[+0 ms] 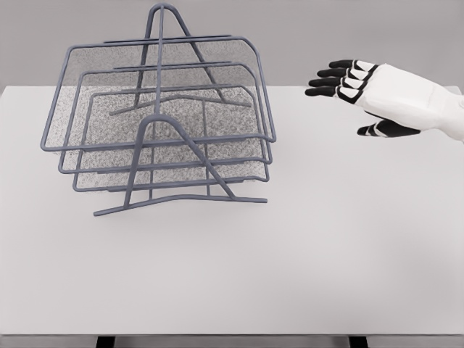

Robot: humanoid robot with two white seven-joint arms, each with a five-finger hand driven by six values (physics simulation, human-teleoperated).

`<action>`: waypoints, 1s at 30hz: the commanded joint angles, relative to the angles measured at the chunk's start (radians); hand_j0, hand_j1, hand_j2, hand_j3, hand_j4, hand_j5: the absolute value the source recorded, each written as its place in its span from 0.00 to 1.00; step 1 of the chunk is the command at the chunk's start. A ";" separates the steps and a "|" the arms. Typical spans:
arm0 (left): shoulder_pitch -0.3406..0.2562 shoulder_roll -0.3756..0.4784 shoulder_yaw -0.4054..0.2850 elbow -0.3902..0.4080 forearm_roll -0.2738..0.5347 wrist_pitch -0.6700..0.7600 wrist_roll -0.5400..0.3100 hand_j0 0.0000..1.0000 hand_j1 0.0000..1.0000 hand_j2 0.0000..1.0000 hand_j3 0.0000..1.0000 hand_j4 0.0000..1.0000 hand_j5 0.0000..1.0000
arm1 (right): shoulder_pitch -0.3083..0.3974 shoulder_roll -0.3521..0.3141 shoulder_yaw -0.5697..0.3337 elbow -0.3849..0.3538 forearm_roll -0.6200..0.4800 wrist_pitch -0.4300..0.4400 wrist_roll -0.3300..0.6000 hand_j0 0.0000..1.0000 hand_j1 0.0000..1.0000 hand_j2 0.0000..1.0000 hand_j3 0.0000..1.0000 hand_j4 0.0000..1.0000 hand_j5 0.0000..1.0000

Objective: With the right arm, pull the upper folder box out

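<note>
- The right robot hand (348, 90) hangs above the white surface (304, 246) at about two o'clock in the head view; its dark fingers (330, 73) are spread and slack, the thumb apart below them, and it holds nothing.
- The wire rack (163, 119) stands at about ten o'clock on the surface, three mesh trays stacked in it; the upper folder box (156, 65) is the topmost tray, seated in the frame and well apart from the hand.
- The step in hand seems to be the reach — the hand has yet to touch anything.
- To do it well, the hand would likely travel toward nine o'clock and hook the fingers over the rim of the top tray, not the lower ones; a level pull along the tray's slide line should keep it from jamming or tipping the light frame.
- Which way the tray slides free is hard to read from this angle; the overlapping bars blur where one tray ends and the next begins.
- The right forearm is cut off at the picture's edge; the left arm is not in view.
</note>
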 commanded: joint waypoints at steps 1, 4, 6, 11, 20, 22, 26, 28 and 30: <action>0.000 0.000 0.000 0.000 0.000 0.000 -0.001 1.00 1.00 1.00 1.00 1.00 1.00 | -0.002 -0.003 0.000 0.002 -0.004 -0.001 0.001 1.00 1.00 1.00 1.00 1.00 1.00; 0.000 0.000 0.000 0.000 0.000 0.000 -0.001 1.00 1.00 1.00 1.00 1.00 1.00 | -0.118 0.012 0.109 0.028 0.000 -0.001 0.086 1.00 1.00 1.00 1.00 1.00 1.00; 0.000 0.000 0.000 0.000 0.000 0.000 -0.001 1.00 1.00 1.00 1.00 1.00 1.00 | -0.261 0.111 0.227 0.031 0.037 -0.001 0.306 1.00 1.00 1.00 1.00 1.00 1.00; 0.000 0.000 0.000 0.000 0.000 0.000 0.001 1.00 1.00 1.00 1.00 1.00 1.00 | -0.290 0.254 0.279 0.038 0.048 -0.001 0.323 1.00 1.00 1.00 1.00 1.00 1.00; 0.000 0.000 0.000 0.000 0.000 0.000 -0.001 1.00 1.00 1.00 1.00 1.00 1.00 | -0.362 0.346 0.287 0.160 0.097 -0.001 0.317 1.00 1.00 1.00 1.00 1.00 1.00; 0.000 0.000 0.000 0.002 0.000 0.000 0.001 1.00 1.00 1.00 1.00 1.00 1.00 | -0.364 0.357 0.304 0.184 0.108 -0.001 0.315 1.00 1.00 1.00 1.00 1.00 1.00; 0.000 0.000 0.000 0.000 0.000 0.000 0.001 1.00 1.00 1.00 1.00 1.00 1.00 | -0.359 0.360 0.350 0.230 0.108 -0.001 0.310 1.00 1.00 1.00 1.00 1.00 1.00; 0.000 0.000 0.000 0.000 0.000 0.000 0.001 1.00 1.00 1.00 1.00 1.00 1.00 | -0.356 0.351 0.353 0.230 0.109 -0.001 0.310 1.00 1.00 1.00 1.00 1.00 1.00; 0.000 0.000 0.000 0.000 0.000 0.000 0.001 1.00 1.00 1.00 1.00 1.00 1.00 | -0.357 0.328 0.371 0.230 0.109 -0.001 0.310 1.00 1.00 1.00 1.00 1.00 1.00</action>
